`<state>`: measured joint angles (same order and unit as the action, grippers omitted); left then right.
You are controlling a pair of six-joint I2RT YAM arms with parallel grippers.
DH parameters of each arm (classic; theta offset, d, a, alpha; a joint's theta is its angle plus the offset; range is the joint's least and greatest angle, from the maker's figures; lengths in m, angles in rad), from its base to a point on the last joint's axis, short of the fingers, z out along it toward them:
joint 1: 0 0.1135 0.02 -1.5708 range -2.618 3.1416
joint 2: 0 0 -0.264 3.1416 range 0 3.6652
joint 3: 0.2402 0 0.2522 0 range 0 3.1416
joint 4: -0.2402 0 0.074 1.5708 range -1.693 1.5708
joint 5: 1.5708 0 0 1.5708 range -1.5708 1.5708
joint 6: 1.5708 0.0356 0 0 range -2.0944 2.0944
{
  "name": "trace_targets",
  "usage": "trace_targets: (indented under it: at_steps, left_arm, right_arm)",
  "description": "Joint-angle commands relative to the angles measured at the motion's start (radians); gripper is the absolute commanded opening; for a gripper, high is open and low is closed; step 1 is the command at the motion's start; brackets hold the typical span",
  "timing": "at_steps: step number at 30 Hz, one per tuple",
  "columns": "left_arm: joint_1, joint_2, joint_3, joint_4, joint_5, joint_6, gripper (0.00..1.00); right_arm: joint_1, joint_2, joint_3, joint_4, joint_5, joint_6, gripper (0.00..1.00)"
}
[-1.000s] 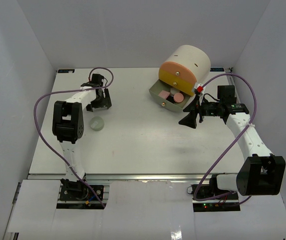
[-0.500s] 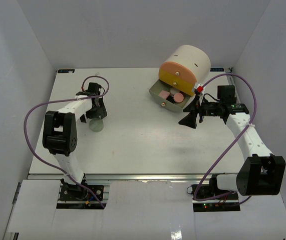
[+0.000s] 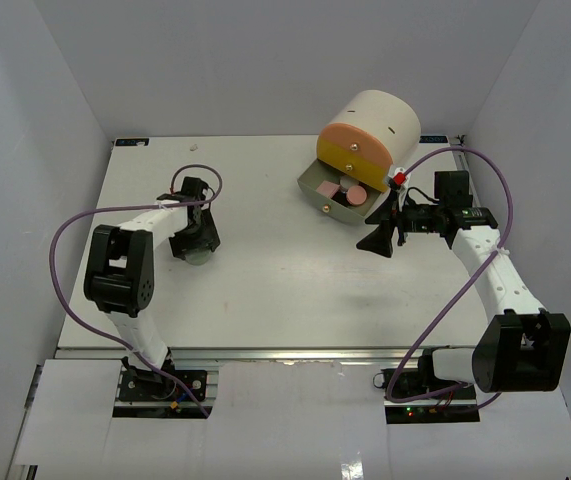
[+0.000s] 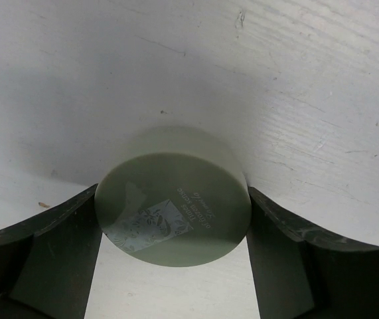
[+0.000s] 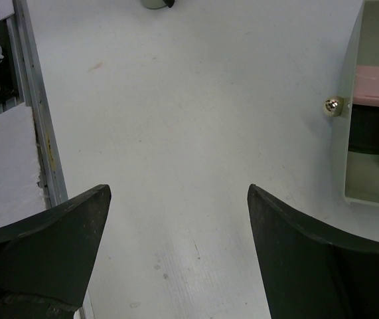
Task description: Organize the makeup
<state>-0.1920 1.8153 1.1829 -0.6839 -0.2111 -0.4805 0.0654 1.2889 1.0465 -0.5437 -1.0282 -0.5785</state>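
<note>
Jaws of the left gripper [image 4: 173, 266] bracket a pale green round compact [image 4: 174, 199] mid-frame, seemingly for lifting; right gripper [image 5: 176, 246] waits wide beside the grey open drawer [image 5: 350, 119].

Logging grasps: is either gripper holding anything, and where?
The left gripper has the pale green round jar between its fingers, one at each side wall; firm contact unclear. The right gripper holds nothing.

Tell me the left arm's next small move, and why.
Probably move the pale green jar to the right with the left hand: the jar sits on the table between its fingers, which flank it at both sides. The grey drawer stands open.
</note>
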Motion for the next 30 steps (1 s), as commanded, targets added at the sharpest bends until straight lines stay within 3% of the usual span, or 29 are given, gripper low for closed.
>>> trace_targets:
  at_steps: [1, 3, 8, 13, 18, 24, 30]
  left_arm:
    - [-0.007, -0.054, -0.016, 0.005, 0.081, -0.013, 0.6]
    - [-0.012, -0.08, -0.008, 0.029, 0.158, -0.003, 0.48]
    - [-0.114, -0.141, 0.033, 0.145, 0.367, 0.031, 0.32]
    - [-0.221, -0.099, 0.197, 0.225, 0.443, 0.015, 0.29]
    - [-0.299, 0.115, 0.467, 0.291, 0.553, -0.041, 0.32]
    - [-0.348, 0.336, 0.837, 0.27, 0.524, -0.057, 0.47]
    - [-0.364, 0.499, 1.071, 0.233, 0.487, -0.074, 0.6]
  right_arm:
    - [-0.006, -0.031, -0.01, 0.022, -0.033, 0.002, 0.9]
    - [-0.006, -0.032, -0.01, 0.022, -0.032, 0.002, 0.9]
    - [-0.006, -0.034, -0.01, 0.022, -0.023, 0.0, 0.9]
    - [-0.007, -0.031, -0.01, 0.024, -0.018, -0.001, 0.9]
    - [-0.013, -0.03, -0.011, 0.024, -0.02, -0.001, 0.9]
    - [-0.019, -0.024, -0.013, 0.024, -0.023, 0.0, 0.9]
    - [-0.029, -0.02, -0.013, 0.023, -0.026, -0.001, 0.9]
